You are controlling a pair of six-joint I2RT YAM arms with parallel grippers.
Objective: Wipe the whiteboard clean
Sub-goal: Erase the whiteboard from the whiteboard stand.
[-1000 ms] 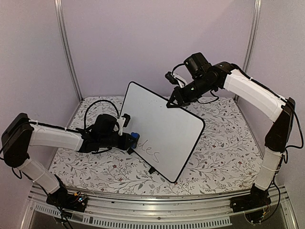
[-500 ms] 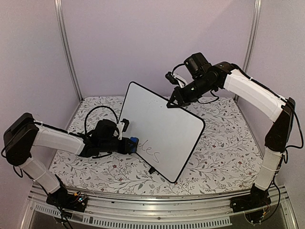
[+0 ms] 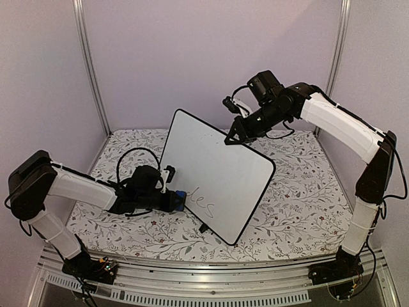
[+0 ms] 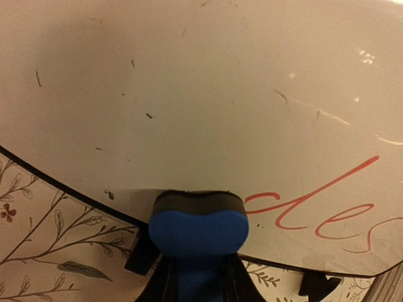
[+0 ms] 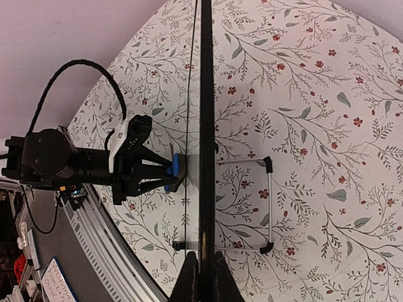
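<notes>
Top external view: whiteboard (image 3: 220,182) stands tilted near the middle of the floral surface (image 3: 307,185), between the two arms.
Left end effector (image 3: 175,199): clamped on a blue eraser (image 4: 198,228), whose dark felt face touches the board's lower left part, just beside the handwriting (image 4: 321,214).
Right end effector (image 3: 230,138): pinching the whiteboard's upper edge, its fingers pressed together on the black rim.

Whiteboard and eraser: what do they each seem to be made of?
The whiteboard looks like a smooth, slightly glossy coated panel with a thin black rim, probably plastic: marker strokes and fine scuffs sit on its surface. The eraser looks like matte blue foam with a dark, felt-like pad facing the board.
</notes>
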